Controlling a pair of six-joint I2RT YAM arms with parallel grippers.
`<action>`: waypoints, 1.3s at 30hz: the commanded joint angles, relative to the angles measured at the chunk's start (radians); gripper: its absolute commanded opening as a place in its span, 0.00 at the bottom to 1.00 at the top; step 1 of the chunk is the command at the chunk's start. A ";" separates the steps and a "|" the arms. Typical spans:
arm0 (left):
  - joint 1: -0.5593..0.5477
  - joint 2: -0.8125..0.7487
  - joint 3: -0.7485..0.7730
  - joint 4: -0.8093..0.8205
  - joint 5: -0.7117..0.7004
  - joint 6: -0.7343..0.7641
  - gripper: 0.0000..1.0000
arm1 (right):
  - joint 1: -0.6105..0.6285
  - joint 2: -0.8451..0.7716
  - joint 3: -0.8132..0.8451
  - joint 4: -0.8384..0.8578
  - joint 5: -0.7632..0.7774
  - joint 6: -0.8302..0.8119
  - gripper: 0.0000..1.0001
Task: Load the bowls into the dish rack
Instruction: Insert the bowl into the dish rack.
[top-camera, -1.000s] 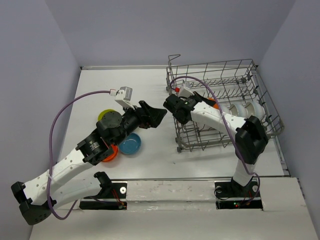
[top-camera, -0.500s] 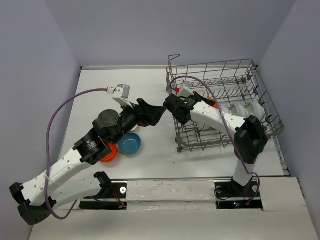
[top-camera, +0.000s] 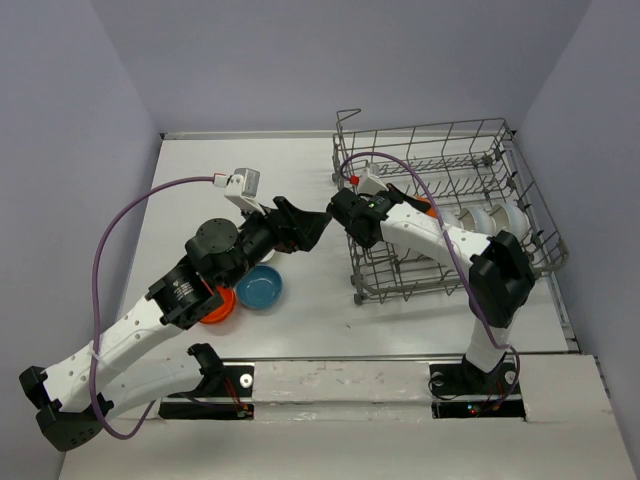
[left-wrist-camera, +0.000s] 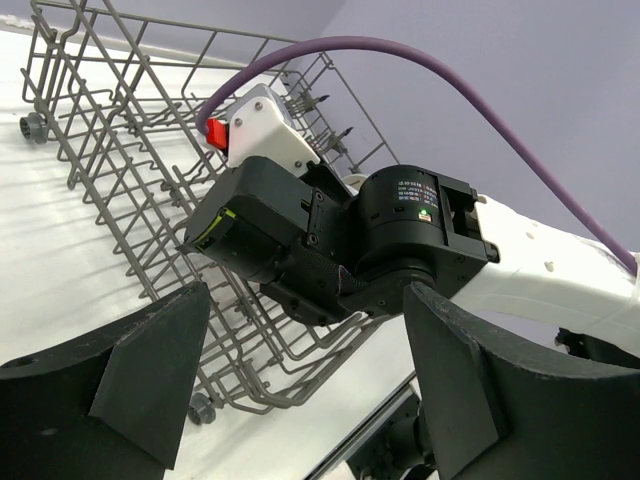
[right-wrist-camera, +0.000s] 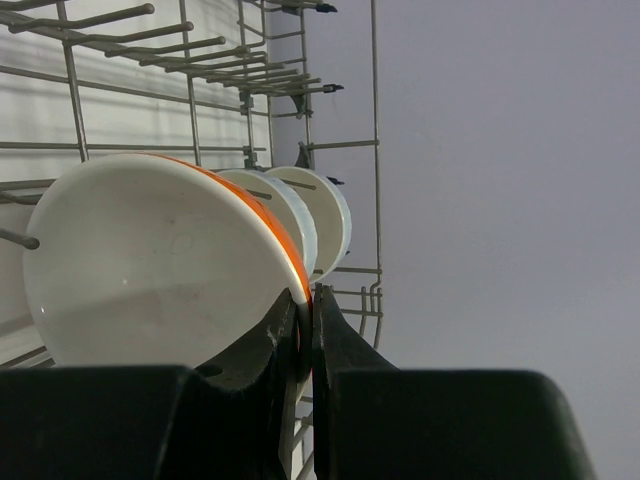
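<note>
Orange bowl (right-wrist-camera: 150, 260): white inside, orange outside, tipped on edge among the tines of the rack (top-camera: 520, 200), front of a row with three white bowls (right-wrist-camera: 320, 215) behind it. Right claw (right-wrist-camera: 305, 330) is nearly closed, pinching this bowl's rim, one finger inside and one outside. Whether the bowl's weight already sits on the wires can't be told.

Handling, as a judgement: glossy and hard, probably ceramic or melamine, light enough for a rim pinch but slippery. It would chip or clatter if dropped on the wires. The rim is the only good hold, since the body is too wide and too round for the claw. Let go only once a tine props it, or it may roll flat.

Left claw (top-camera: 312, 228) is wide and empty, up off the tabletop (top-camera: 300, 170), pointing at the right wrist just beside the rack's near-left corner.

At least four bowls remain on the tabletop, well apart from the rack: blue bowl (top-camera: 260, 288), open side up, loose orange bowl (top-camera: 218, 306), half hidden under the left arm, and a white and a yellow bowl, mostly hidden under it. The blue and orange ones sit just beside each other, maybe touching. More could be hidden under that arm. Grab the blue one at the rim side facing away from its neighbour.
</note>
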 joint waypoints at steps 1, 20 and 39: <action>0.008 -0.012 0.054 0.031 0.004 0.024 0.88 | 0.013 0.088 -0.036 -0.003 -0.043 0.023 0.02; 0.010 -0.020 0.061 0.025 0.006 0.023 0.88 | 0.031 0.095 0.004 -0.035 -0.128 0.039 0.22; 0.011 -0.015 0.071 0.022 0.014 0.021 0.88 | 0.031 0.101 0.002 -0.034 -0.169 0.034 0.42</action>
